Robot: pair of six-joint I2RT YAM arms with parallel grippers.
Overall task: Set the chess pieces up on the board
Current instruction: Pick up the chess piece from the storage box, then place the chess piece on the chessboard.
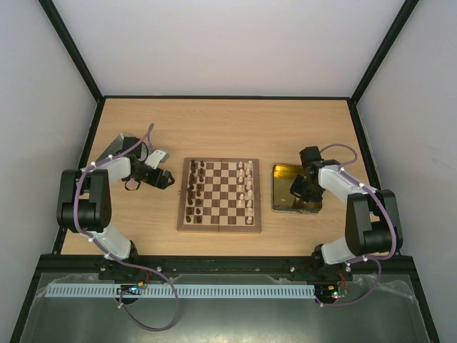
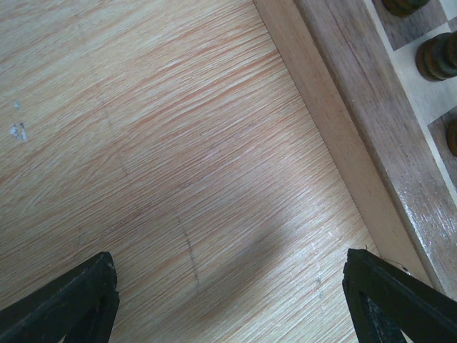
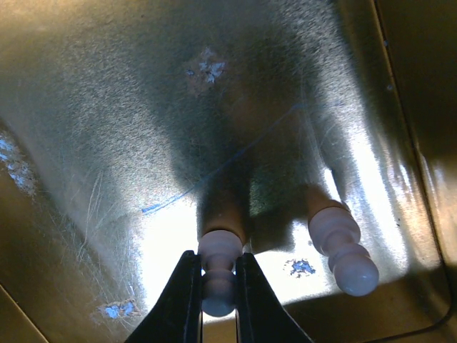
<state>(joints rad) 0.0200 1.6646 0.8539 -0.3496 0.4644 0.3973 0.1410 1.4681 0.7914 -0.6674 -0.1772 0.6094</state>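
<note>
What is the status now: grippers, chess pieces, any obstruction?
Left gripper open, over the table beside the chessboard border. Right gripper shut on a cream chess piece in the gold tray. Second cream piece beside it, apart. No obstruction seen.

I can read no text, label, brand or number on the square wooden chessboard (image 1: 219, 226), shiny gold tin tray (image 1: 281, 189) or pale wood-grain worktop (image 1: 214, 128).
</note>
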